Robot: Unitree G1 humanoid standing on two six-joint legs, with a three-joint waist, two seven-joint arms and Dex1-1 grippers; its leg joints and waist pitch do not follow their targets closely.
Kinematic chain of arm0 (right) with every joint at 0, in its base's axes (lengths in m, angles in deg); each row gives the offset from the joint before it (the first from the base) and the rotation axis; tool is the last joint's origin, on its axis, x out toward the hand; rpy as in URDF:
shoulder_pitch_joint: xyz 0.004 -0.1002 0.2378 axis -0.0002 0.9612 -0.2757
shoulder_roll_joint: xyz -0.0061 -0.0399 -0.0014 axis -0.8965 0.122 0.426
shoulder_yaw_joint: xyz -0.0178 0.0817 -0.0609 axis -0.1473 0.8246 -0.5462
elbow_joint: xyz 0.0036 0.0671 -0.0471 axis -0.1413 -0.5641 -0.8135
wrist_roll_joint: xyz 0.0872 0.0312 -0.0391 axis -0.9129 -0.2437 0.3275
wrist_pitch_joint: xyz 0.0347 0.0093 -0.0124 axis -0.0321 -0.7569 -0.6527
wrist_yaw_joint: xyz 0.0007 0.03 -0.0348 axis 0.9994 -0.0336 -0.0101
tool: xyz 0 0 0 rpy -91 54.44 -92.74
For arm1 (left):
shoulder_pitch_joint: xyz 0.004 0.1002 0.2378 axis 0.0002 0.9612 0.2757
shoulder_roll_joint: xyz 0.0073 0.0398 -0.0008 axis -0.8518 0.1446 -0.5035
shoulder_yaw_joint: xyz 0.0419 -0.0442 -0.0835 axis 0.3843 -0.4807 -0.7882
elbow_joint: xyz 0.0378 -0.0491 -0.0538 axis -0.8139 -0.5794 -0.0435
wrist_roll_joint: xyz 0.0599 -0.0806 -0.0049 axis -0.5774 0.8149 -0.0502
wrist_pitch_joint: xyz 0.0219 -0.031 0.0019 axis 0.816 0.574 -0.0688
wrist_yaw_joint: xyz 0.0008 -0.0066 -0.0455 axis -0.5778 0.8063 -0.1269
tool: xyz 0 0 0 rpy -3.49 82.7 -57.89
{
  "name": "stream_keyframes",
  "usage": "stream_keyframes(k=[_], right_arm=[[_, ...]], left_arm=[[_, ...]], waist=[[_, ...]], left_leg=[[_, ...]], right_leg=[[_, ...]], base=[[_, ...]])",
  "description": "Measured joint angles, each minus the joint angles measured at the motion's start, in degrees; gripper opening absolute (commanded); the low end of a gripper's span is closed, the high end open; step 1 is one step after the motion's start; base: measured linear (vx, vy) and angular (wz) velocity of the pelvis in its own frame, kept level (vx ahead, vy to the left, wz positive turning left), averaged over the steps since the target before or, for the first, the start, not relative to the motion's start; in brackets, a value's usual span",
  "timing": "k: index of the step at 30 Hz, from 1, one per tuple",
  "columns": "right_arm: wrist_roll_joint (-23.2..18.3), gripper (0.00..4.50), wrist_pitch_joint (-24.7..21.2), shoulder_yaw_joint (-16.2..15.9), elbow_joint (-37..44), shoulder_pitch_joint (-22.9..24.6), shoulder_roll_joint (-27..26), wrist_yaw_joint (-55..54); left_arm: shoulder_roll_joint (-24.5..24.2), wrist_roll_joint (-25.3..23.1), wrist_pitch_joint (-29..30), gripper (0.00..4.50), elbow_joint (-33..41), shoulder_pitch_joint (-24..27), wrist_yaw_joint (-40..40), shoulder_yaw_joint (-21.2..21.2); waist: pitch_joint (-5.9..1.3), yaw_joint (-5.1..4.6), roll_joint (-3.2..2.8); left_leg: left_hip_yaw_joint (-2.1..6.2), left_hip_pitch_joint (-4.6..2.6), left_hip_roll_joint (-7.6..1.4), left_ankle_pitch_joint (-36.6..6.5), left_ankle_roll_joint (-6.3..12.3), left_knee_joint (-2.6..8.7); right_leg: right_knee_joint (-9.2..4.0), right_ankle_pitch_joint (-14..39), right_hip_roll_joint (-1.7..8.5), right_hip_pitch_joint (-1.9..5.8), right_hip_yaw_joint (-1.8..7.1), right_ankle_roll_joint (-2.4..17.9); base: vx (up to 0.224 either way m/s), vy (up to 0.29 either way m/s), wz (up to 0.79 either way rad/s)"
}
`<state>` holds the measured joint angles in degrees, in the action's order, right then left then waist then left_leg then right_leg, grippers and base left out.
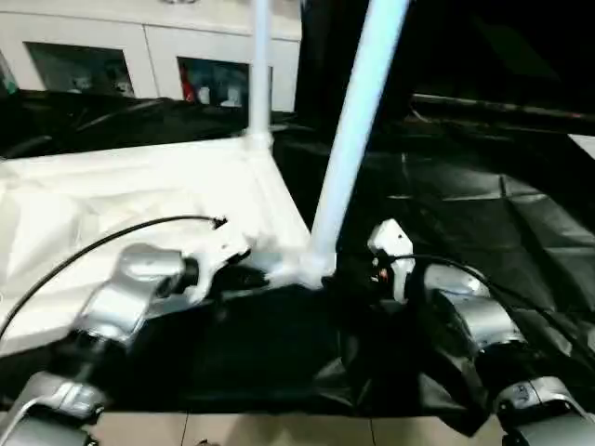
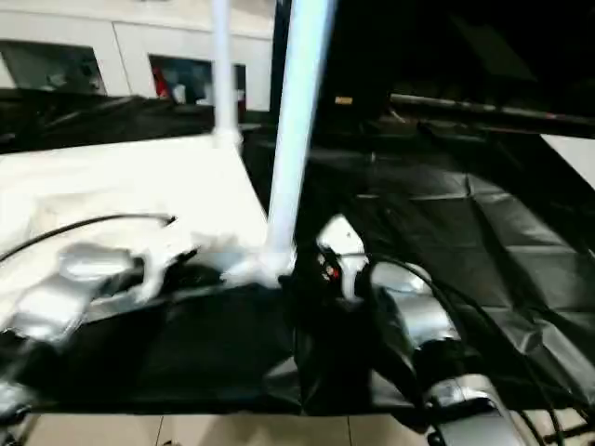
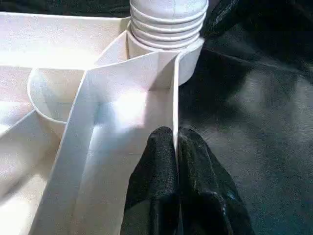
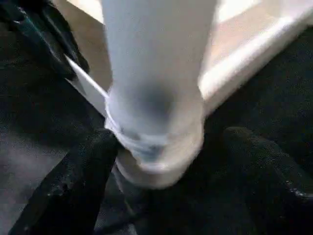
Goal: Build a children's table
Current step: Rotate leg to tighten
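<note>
- The left claw (image 3: 175,147) is clenched on the thin side wall of the top (image 1: 112,200): one finger (image 3: 156,171) presses inside the rim and the other outside, just below the corner socket (image 3: 166,54).
- The right claw (image 4: 161,186) stands wide, with one finger (image 4: 83,181) on each side of the near leg (image 1: 358,121) at its base. The left finger in that view seems to touch the threaded collar; the other is apart from it. It holds nothing that I can see.
- The top lies upside down on the black table (image 1: 483,214), ribs up, with its near corner well back from the table's front edge, close to both claws.
- The near leg stands in this corner socket and leans a little to the right in the head views. A second leg (image 1: 259,65) stands upright in the far corner socket.
- In my judgement the step in hand is seating this near leg. The threads still show above the socket in the left wrist view, so it is probably not fully in.
- To do it well, the left claw should keep the top steady, so the top does not slide on the black cover while the leg is turned.
- The right claw should close low on the leg, near the collar, and first bring the leg straight; turning it while it leans may cross the threads.
- Behind the table a white cabinet (image 1: 139,46) is seen.
</note>
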<state>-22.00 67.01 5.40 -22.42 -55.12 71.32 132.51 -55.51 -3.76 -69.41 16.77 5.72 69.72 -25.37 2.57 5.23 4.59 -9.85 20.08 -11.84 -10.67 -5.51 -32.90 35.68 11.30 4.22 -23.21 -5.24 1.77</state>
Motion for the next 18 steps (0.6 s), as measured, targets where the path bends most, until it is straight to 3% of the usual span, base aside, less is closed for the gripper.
stream_keyframes(k=[13, 18], right_arm=[[-0.4, 3.81, -1.4, -0.4, 1.4, 0.0, -2.6, 1.6], [-0.9, 3.37, -1.4, -0.1, 1.3, 0.0, -3.1, 1.2]], left_arm=[[0.2, 0.1, 0.5, 0.0, 1.3, 0.7, 1.1, 0.3], [0.3, 0.1, 0.5, 0.0, 1.5, 0.8, 1.1, 0.5]], waist=[[0.01, 0.28, -0.02], [0.01, 0.49, -0.05]], left_leg=[[-0.02, -0.02, 0.03, 0.0, 0.01, -0.01], [-0.03, -0.02, 0.02, 0.0, 0.0, -0.02]], right_leg=[[0.02, 0.0, 0.07, 0.04, -0.01, 0.0], [0.05, 0.0, 0.08, 0.04, -0.01, 0.0]], base=[[0.0, 0.0, 0.0], [0.0, 0.0, 0.0]])
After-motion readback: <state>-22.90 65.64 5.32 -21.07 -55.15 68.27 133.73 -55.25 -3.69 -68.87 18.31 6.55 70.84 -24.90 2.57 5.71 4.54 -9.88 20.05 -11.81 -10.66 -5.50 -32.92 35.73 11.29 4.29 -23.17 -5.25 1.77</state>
